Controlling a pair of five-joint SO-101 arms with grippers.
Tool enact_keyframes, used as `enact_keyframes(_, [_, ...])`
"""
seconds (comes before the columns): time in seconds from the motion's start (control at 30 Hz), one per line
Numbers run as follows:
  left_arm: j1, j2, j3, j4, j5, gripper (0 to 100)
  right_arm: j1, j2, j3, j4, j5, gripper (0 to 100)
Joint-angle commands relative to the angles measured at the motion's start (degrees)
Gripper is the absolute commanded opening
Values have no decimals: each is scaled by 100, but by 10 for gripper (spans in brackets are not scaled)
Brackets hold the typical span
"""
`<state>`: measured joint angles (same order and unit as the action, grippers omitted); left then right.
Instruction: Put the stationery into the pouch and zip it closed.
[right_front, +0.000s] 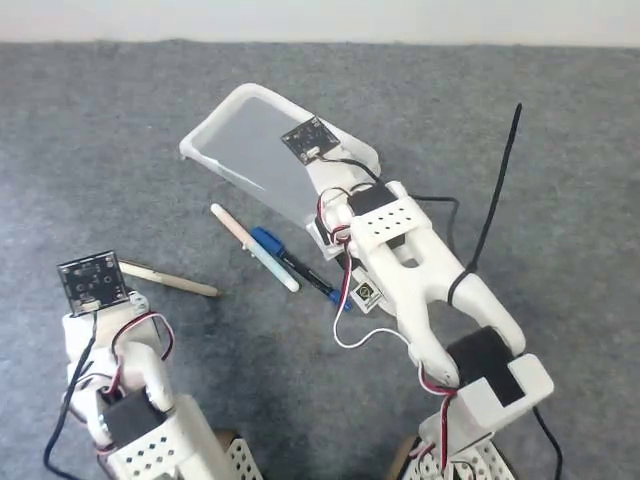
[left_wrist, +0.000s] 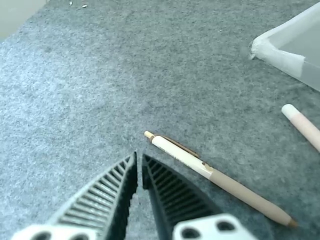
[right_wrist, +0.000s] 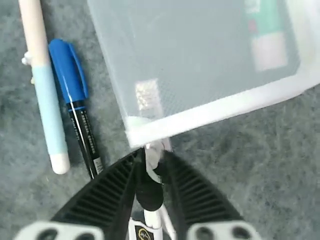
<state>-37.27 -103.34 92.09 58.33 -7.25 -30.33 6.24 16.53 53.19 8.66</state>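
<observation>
Pouch (right_front: 262, 140) (right_wrist: 200, 65) (left_wrist: 295, 47): translucent white, rectangular, white-edged, on the grey carpet; the pull tab at one corner is loose between the right gripper's jaws.

Marker (right_front: 290, 262) (right_wrist: 75, 100): black barrel, blue cap on, lying flat just beside that corner of the pouch.

Pastel pen (right_front: 255, 248) (right_wrist: 42, 90): cream and light blue with a white end, flat, alongside the marker on the side away from the pouch.

Ballpoint pen (right_front: 170, 279) (left_wrist: 215, 177): cream and beige, flat, well apart from the pouch, beyond the other two.
</observation>
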Motion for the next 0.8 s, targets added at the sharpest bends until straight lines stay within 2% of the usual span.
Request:
enact_keyframes(0.0, [-9,-105,-215,-149,-53,13,-22,-92,-352,101,18,195])
enact_keyframes(0.33, [-9,-105,-215,-149,-53,13,-22,-22,-316,110,-668,220])
enact_keyframes(0.6, [-9,-105,-215,-149,-53,13,13,382,-246,136,-651,217])
enact_keyframes(0.7, [-9,-105,-215,-149,-53,13,48,391,-404,505,-651,209])
enact_keyframes(0.77, [-9,-105,-215,-149,-53,13,101,409,-615,866,-651,167])
